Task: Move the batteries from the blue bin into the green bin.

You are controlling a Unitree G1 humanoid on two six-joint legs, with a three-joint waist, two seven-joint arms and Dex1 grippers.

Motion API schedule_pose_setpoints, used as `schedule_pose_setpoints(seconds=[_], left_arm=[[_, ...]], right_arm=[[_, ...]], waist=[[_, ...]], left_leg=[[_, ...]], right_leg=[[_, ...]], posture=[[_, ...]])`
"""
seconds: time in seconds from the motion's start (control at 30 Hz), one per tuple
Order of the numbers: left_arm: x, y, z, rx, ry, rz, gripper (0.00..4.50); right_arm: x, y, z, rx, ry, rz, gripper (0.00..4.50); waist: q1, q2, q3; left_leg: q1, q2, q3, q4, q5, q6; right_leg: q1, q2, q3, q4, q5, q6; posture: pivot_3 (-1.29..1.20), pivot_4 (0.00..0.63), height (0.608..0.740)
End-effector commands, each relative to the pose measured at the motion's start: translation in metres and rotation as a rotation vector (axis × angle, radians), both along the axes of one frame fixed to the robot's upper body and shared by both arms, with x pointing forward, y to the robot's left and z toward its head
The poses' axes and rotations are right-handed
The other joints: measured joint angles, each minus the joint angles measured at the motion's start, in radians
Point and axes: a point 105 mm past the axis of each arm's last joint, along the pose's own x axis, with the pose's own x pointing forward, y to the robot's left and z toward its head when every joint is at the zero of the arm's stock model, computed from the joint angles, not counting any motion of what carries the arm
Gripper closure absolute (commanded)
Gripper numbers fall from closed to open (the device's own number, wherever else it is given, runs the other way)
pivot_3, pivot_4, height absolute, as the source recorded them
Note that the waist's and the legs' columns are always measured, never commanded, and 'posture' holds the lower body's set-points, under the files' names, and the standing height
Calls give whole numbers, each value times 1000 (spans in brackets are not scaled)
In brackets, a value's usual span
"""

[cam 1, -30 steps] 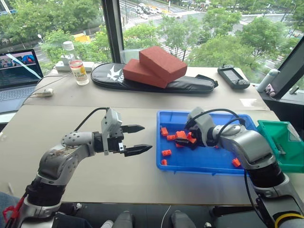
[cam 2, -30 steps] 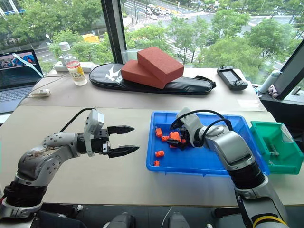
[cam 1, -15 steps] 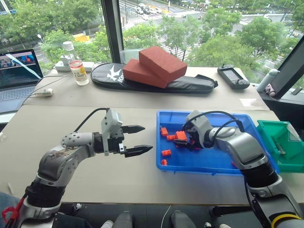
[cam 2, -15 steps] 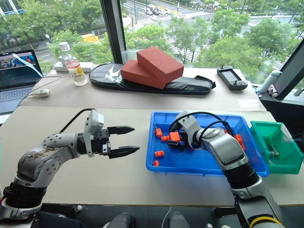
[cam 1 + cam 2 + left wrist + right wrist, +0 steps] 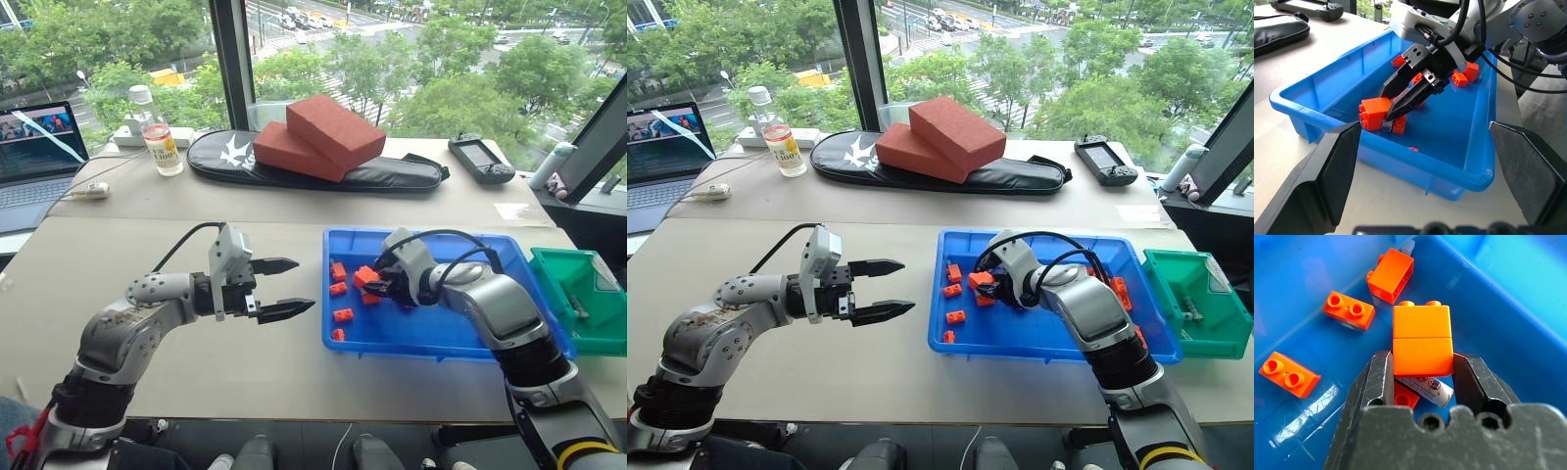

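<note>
The blue bin (image 5: pixel 421 348) lies on the table's right half with several orange bricks (image 5: pixel 343 314) in it. My right gripper (image 5: pixel 1421 357) reaches into its left part, fingers closed against the two sides of a stacked orange brick (image 5: pixel 1421 340). A battery (image 5: pixel 1426 387), silvery with a printed label, lies crosswise between the fingers just behind that brick; I cannot tell if they touch it. Its round end shows under the fingertips (image 5: pixel 1386 126). The green bin (image 5: pixel 1215 341) stands right of the blue bin. My left gripper (image 5: pixel 302 285) hangs open over bare table, left of the blue bin.
Two big red blocks (image 5: pixel 323 137) rest on a black bag at the table's back. A bottle (image 5: pixel 162 147) and a laptop (image 5: pixel 34 147) stand at the back left, a handheld controller (image 5: pixel 480 157) at the back right. A slim grey item (image 5: pixel 1190 308) lies in the green bin.
My right gripper's fingers have closed in from wide open onto the orange brick, which has shifted a little to the left. The left arm has not moved.
</note>
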Motion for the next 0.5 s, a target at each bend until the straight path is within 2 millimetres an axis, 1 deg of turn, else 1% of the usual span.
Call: schedule_pose_setpoints(seconds=[0.03,0.07,0.17,0.23,0.27,0.33,0.43,0.5], left_arm=[[-2,1,10,-4,-46,-2,0],[-2,2,11,-4,-46,-1,0],[-2,2,10,-2,-44,-2,0],[-3,2,9,0,-43,-5,0],[-3,2,9,0,-43,-6,0],[-3,2,10,0,-42,-7,0],[-2,2,10,-1,-42,-10,0],[-2,2,10,-3,-41,-20,0]], right_arm=[[0,-7,34,56,-99,-11,3042],[-2,-13,49,90,-129,-31,3042],[-6,-29,80,172,-196,-85,3042],[-8,-45,91,182,-225,-144,3042],[-9,-55,92,170,-228,-181,3042],[-12,-78,87,110,-217,-262,3042],[-20,-112,72,10,-173,-373,3042],[-27,-129,63,-47,-144,-416,3042]], waist=[[1,0,0],[1,0,0],[5,0,0],[7,0,0],[8,0,0],[8,0,0],[12,0,0],[11,0,0]], left_leg=[[0,0,0,0,0,0],[0,0,0,0,0,0],[0,0,0,0,0,0],[0,0,0,0,0,0],[0,0,0,0,0,0],[0,0,0,0,0,0],[0,0,0,0,0,0],[0,0,1,0,0,0]], right_leg=[[0,0,0,0,0,0],[0,0,0,0,0,0],[0,0,0,0,0,0],[0,0,0,0,0,0],[0,0,0,0,0,0],[1,0,0,-1,0,0],[1,0,0,-1,0,0],[1,-1,0,-2,0,0]], posture=[[0,150,740],[0,150,740],[0,150,740],[0,150,740],[0,150,740],[0,150,740],[0,150,740],[0,150,740]])
